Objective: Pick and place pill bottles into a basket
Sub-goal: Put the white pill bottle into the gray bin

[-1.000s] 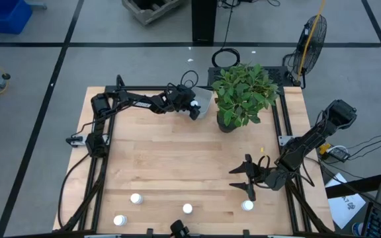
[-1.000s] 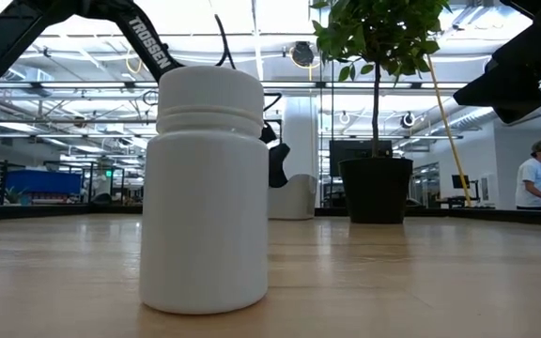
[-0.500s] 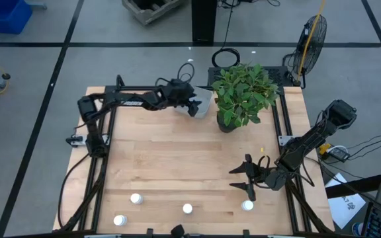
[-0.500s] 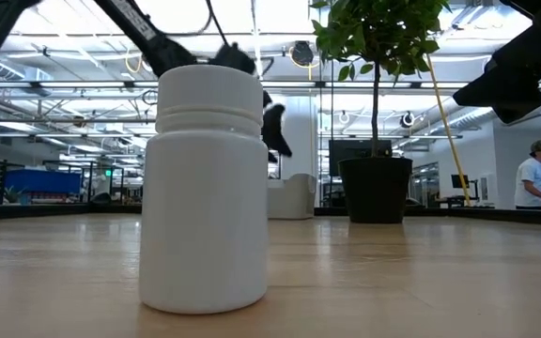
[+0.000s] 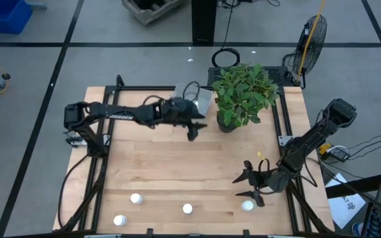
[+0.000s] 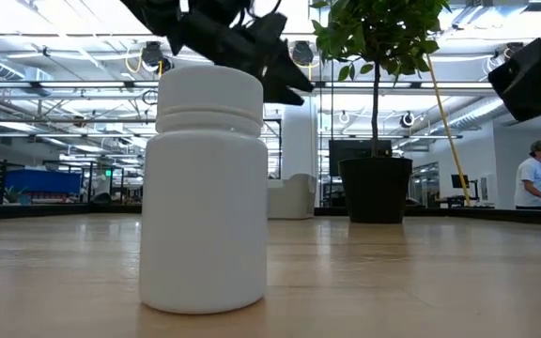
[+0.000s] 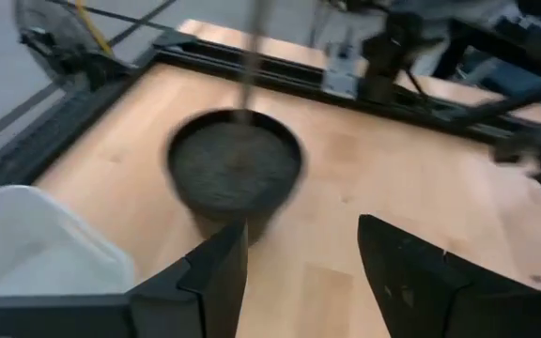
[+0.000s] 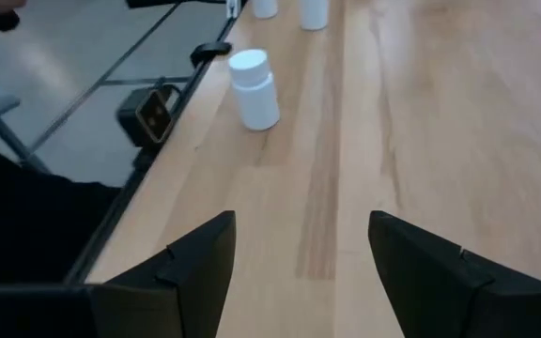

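Four white pill bottles stand upright on the wood table near its near edge: two at the left (image 5: 135,198) (image 5: 120,220), one in the middle (image 5: 188,209), which also fills the low view (image 6: 208,188), and one at the right (image 5: 247,205). The pale basket (image 5: 202,99) sits at the far edge beside the potted plant (image 5: 243,92). My left gripper (image 5: 194,129) is open and empty, on the near side of the basket, with the plant's pot (image 7: 236,164) ahead of it. My right gripper (image 5: 251,186) is open and empty, just on the far side of the right bottle.
The leafy plant's dark pot (image 6: 376,188) stands right of the basket (image 7: 36,244). A small camera (image 8: 153,113) sits at the near edge by the middle bottle (image 8: 254,89). Black frame rails run along the left and right sides. Bare wood lies mid-table. A person stands in the room behind.
My left gripper has drawn back from over the basket toward the table's near edge, coming out beside the plant's pot. My right gripper has shifted a little toward the near edge, closer to the right bottle. The bottles have stayed where they were.
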